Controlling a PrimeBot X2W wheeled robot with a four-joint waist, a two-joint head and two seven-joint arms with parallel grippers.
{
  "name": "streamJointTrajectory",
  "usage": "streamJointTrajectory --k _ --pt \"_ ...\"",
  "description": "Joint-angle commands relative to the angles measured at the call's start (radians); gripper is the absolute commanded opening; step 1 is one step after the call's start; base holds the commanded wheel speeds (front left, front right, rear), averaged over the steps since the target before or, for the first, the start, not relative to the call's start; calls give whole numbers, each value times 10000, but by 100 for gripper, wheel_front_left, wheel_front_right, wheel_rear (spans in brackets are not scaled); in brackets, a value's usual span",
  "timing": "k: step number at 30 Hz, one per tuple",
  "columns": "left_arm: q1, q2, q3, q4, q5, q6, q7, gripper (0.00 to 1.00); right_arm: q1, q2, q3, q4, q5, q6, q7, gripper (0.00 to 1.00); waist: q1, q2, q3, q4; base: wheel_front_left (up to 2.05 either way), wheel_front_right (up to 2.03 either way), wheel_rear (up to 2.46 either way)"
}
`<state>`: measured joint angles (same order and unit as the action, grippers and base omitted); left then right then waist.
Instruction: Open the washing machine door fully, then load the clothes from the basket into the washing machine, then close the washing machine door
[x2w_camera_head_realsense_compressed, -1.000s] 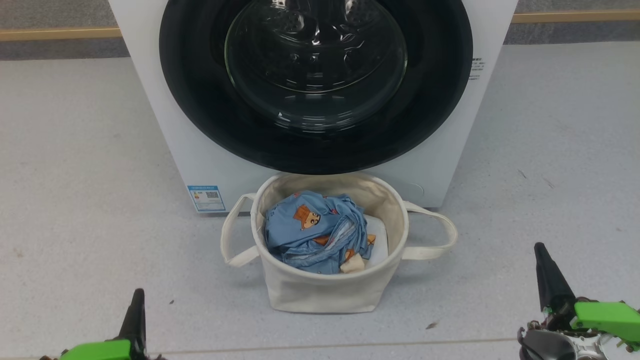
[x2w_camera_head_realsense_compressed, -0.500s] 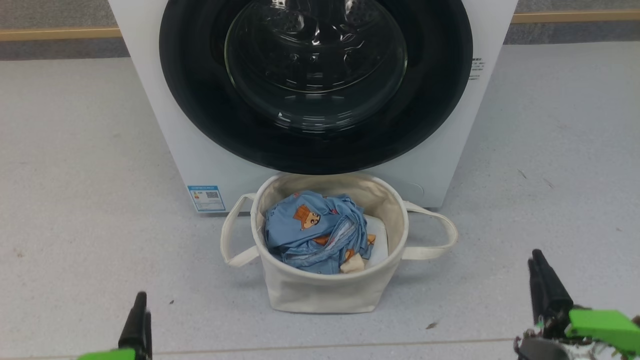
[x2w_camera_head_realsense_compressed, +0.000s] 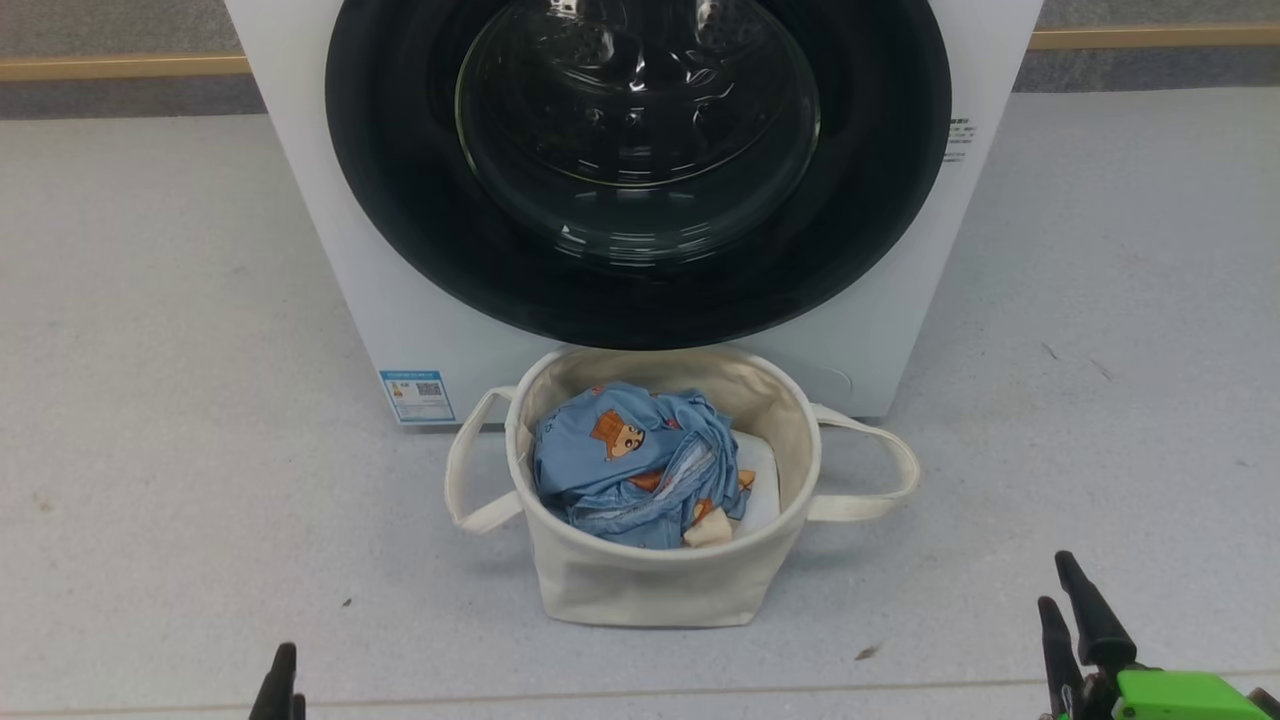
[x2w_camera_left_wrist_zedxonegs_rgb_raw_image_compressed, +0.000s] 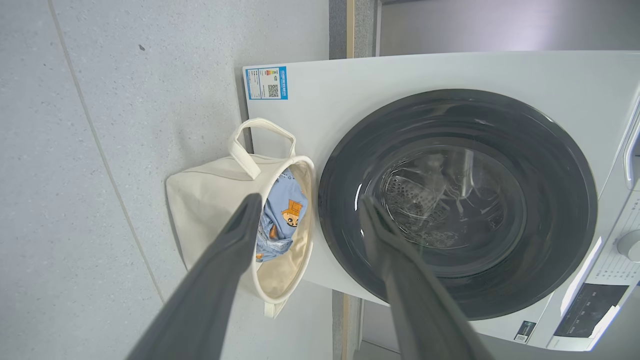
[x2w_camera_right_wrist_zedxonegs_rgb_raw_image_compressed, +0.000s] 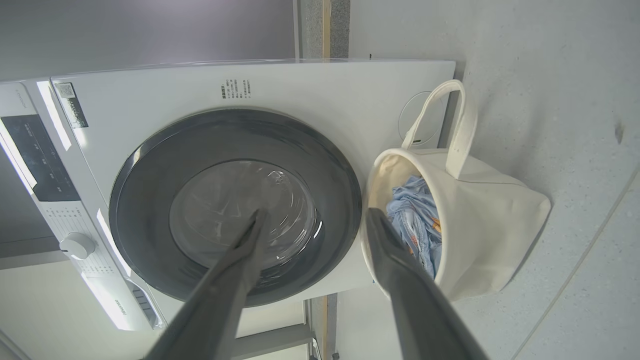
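Looking straight at the washing machine (x2w_camera_head_realsense_compressed: 330, 250), white front facing the robot from the far side of the grey floor (x2w_camera_head_realsense_compressed: 150, 400), small blue label (x2w_camera_head_realsense_compressed: 417, 396) at the low left corner. Shut, going by the washing machine door (x2w_camera_head_realsense_compressed: 400, 200): lies flush on that front, glossy black rim all round, clear glass bowl bulging at the centre, steel drum glinting behind it. Down to the foot of the machine, and picking out the basket (x2w_camera_head_realsense_compressed: 640, 590): stands upright on the floor just in front, right below the door, with a looped handle out to each side. Holds the clothes (x2w_camera_head_realsense_compressed: 620, 470), blue bear-print fabric heaped toward the left, a cream scrap (x2w_camera_head_realsense_compressed: 710, 530) poking out at the near edge, a white pad (x2w_camera_head_realsense_compressed: 765, 480) lying under it all on the right. Over to the left gripper (x2w_camera_left_wrist_zedxonegs_rgb_raw_image_compressed: 310, 201): spread wide, nothing between the fingers, low at the near left, well apart from the basket. Same for the right gripper (x2w_camera_head_realsense_compressed: 1054, 582): released, empty, low at the near right, fingers pointing toward the machine. Touching nothing, either one.
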<state>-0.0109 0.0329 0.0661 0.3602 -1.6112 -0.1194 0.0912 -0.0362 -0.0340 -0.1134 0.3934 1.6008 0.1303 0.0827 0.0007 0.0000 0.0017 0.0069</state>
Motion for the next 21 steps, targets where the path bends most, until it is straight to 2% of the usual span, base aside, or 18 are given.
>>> streamJointTrajectory --k 1,10,21 --pt "-451 138 129 -437 158 61 -97 100 -524 -21 56 -385 -152 0 -139 100 -6 0 15 17 0 0 0" --pt "-550 323 124 -689 493 122 -218 100 -736 -31 164 -515 -757 1 -374 100 -7 0 28 76 0 0 0" --pt "-731 842 -123 -1000 1668 232 -563 100 -1006 -45 369 -867 -2534 1 -696 100 -7 0 57 162 0 0 0"
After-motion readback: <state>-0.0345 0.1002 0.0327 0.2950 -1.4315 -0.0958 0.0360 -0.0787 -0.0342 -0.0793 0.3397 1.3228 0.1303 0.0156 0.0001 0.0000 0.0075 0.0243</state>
